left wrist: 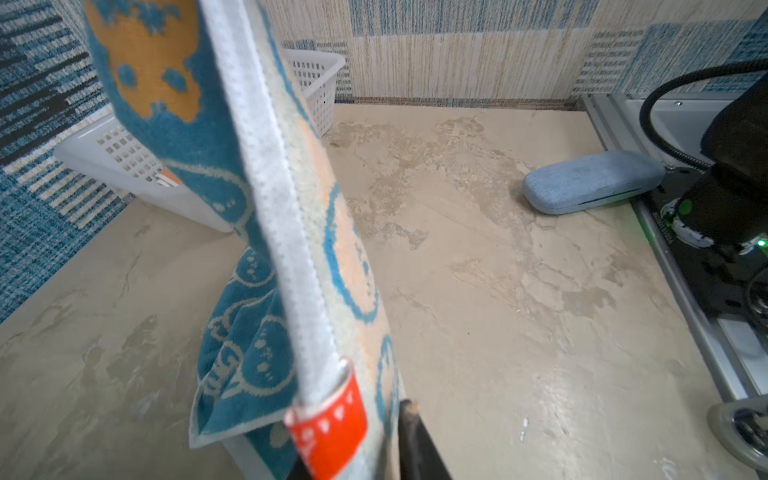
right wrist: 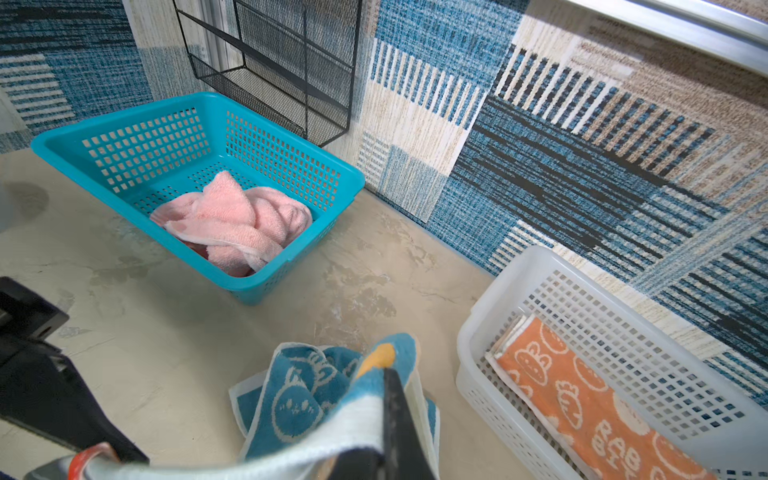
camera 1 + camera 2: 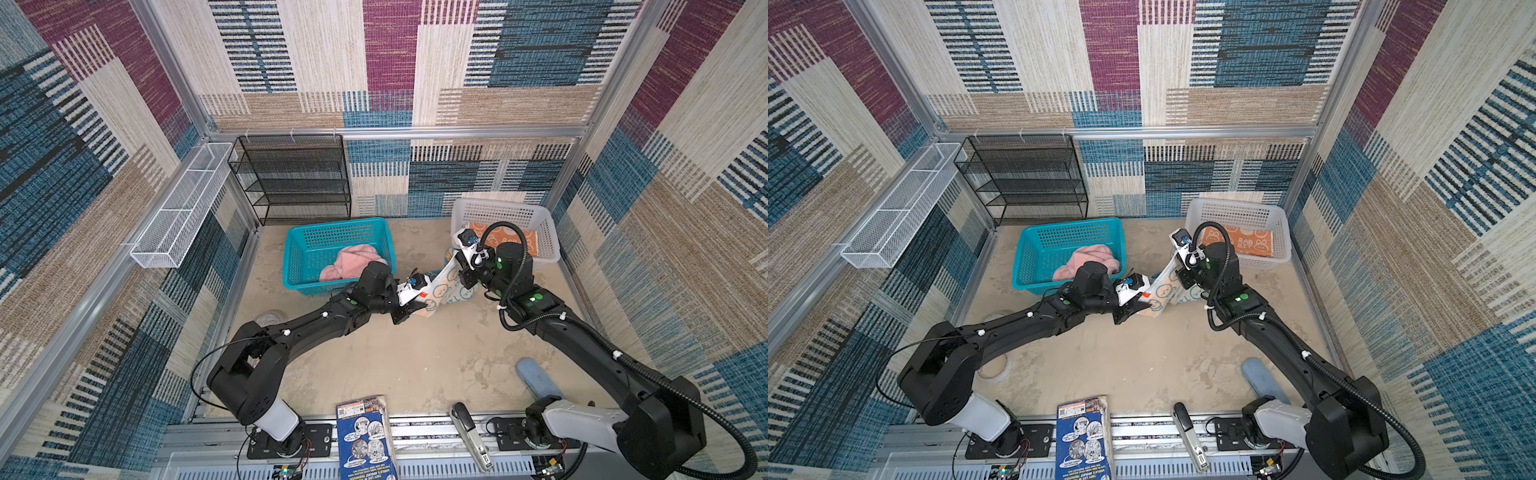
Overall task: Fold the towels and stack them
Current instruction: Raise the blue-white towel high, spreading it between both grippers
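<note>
Hanging just beside the white basket [image 3: 498,205], the blue towel [image 3: 446,282] sags between both grippers, lower folds on the worktop [image 3: 415,365]. The right gripper [image 3: 456,257] is clamped on its upper edge. The left gripper [image 3: 415,309] is narrow about the corner by the red tag [image 1: 328,419] — whether it truly pinches I cannot tell. Should that corner slip, spreading fails — the cloth collapses.

Even bright light; warped wide-angle edges

walls [image 3: 390,62]: patchwork woven fabric | floor [image 3: 415,353]: mottled beige | furniture: black mesh shelf [image 3: 295,178]
</note>
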### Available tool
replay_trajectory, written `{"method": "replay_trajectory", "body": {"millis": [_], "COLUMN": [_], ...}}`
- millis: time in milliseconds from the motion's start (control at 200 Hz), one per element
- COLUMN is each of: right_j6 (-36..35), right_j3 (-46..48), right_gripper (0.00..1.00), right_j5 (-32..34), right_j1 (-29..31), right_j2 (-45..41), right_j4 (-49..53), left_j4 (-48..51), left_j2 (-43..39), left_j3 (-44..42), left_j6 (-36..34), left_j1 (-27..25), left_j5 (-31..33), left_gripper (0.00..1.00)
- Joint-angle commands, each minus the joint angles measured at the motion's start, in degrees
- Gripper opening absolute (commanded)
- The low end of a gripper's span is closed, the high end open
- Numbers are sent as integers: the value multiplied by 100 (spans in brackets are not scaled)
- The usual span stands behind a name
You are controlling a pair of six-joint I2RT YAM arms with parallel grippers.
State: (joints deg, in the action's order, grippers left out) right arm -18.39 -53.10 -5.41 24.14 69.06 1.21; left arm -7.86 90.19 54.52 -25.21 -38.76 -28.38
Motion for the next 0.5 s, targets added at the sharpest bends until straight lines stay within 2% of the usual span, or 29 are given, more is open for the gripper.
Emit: {"method": "replay_trajectory", "body": {"millis": [0,145,240,300,411,496], "right_j6": [55,67,84,122,266,528], "right_j3": [-73,-104,-107,-97,-95,-129], "right_gripper": [0,0,0,0,0,0], "right_j5": [92,156,127,136,249,654], "right_j1": [6,3,3,3,3,3], "right_j2": [20,57,78,88,134,177], "right_j4": [-232,-218,-201,-213,-206,-192], "left_j4": [105,93,49,36,-23,70], "left_j2": [-114,-267,-334,-344,-397,-489], "left_j3": [-129,-334,-439,-444,-352,-101], "left_j6": [86,140,195,254,503,816], "left_j1": [0,3,7,1,7,8], "left_j5": [268,445,489,535,757,1025], "left_gripper": [27,24,18,0,0,0]}}
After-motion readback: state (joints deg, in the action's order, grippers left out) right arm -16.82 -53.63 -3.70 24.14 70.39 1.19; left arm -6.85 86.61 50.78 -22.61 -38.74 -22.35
